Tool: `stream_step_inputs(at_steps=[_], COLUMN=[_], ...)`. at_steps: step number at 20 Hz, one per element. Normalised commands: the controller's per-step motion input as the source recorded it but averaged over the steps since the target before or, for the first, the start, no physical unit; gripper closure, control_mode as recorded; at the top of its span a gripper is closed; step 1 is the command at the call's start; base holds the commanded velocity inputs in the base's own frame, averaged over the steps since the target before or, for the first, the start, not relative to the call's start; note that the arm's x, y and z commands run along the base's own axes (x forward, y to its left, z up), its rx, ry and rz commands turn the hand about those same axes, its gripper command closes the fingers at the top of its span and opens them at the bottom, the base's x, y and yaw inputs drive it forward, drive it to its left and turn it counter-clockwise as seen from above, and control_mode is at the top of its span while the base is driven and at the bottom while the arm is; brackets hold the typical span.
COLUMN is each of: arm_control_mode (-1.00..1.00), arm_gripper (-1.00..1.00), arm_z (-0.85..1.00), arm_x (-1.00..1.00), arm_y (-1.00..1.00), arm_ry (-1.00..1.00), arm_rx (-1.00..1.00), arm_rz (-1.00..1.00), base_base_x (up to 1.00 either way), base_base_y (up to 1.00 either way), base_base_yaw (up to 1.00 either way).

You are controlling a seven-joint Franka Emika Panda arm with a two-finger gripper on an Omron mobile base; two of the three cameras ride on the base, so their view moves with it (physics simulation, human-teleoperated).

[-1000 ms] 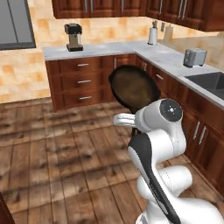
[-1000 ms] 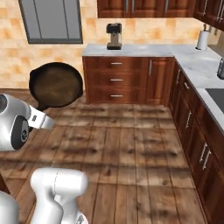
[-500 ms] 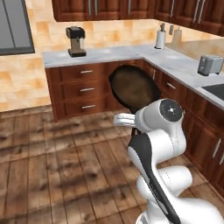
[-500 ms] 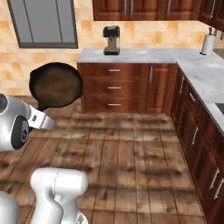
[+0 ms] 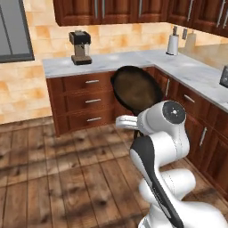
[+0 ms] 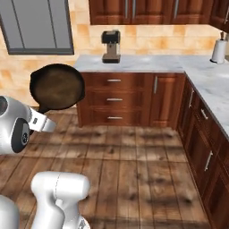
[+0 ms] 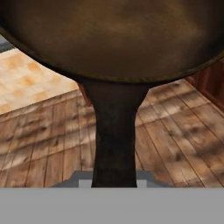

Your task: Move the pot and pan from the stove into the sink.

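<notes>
While gripper pinches its long black handle, round dark pan (image 5: 136, 89), brownish inner face.

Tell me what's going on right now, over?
Gripper shut on the pan handle, pan held up over the wood floor. Corner counter with coffee machine ahead. Nothing blocking the way.

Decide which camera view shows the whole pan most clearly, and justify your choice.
The right base view: the pan appears whole and unobstructed, its brownish inner face turned toward the camera, raised above the wood floor. The left base view hides its lower edge behind the arm. The hand view is too close, cropping the bowl and showing the handle.
</notes>
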Motion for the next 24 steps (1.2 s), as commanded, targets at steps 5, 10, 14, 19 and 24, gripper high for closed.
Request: stream_step_inputs(at_steps=[5,10,14,19,24], arm_control_mode=[1.0,1.0,1.0,1.0,1.0], arm_gripper=[1.0,1.0,1.0,1.0,1.0], arm_z=[0.0,0.0,0.0,0.0,0.0], arm_x=[0.0,0.0,0.0,0.0,0.0], arm_y=[0.0,0.0,0.0,0.0,0.0], arm_ry=[0.0,0.0,0.0,0.0,0.0], arm_rx=[0.0,0.0,0.0,0.0,0.0], arm_rz=[0.0,0.0,0.0,0.0,0.0], base_base_x=[0.68,0.0,0.0,0.0,0.0], base_base_y=[0.01,-0.01,0.0,0.0,0.0], base_base_yaw=[-0.01,-0.04,-0.37,-0.42,-0.43])
